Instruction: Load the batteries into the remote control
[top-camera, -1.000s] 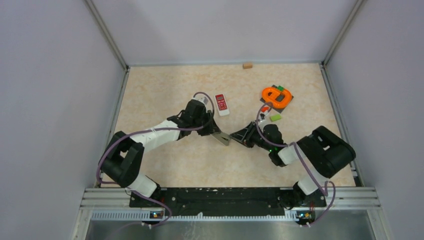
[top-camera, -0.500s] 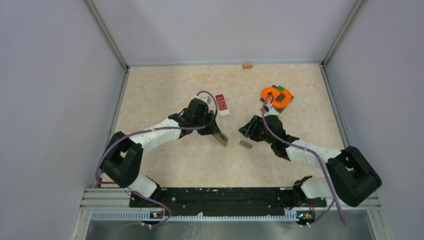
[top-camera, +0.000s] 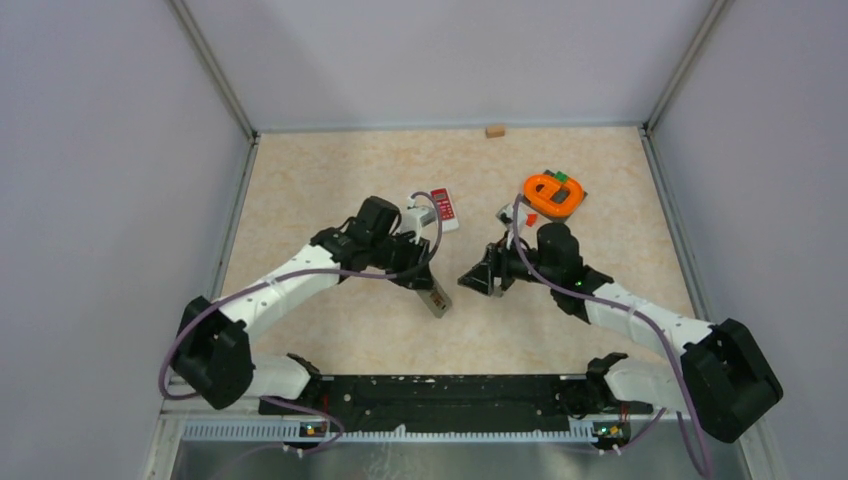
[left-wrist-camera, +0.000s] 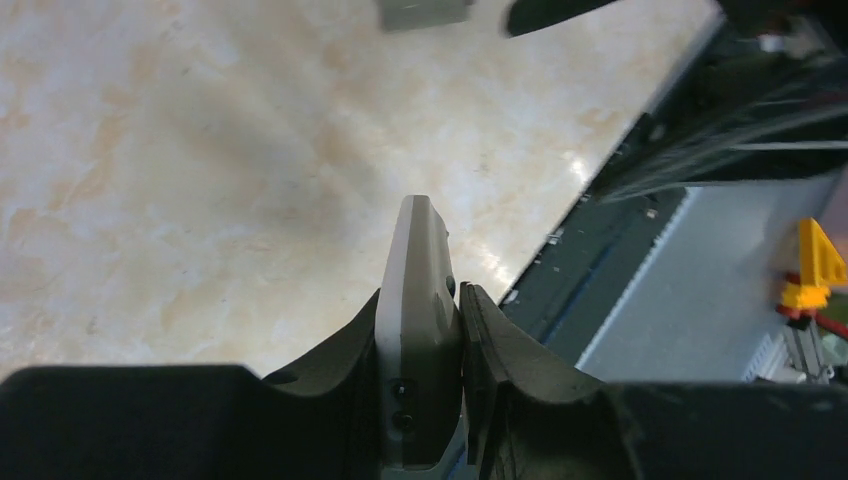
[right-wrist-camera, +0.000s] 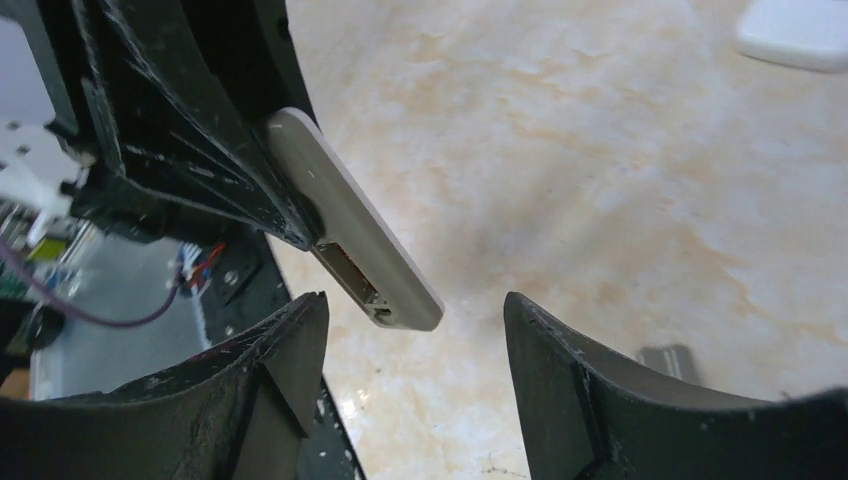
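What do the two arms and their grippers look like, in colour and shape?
The left arm and the right arm have white links between bulky black joints, and a thin purple cable loops along each. The left gripper and the right gripper each have two black, curved, tapering fingers.

two remotes (top-camera: 437, 298) (top-camera: 444, 208); one wooden block (top-camera: 494, 130)

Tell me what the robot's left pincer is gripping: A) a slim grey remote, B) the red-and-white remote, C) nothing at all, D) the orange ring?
A: the left pincer is clamped on a slim grey remote, whose end sticks out past its fingers.
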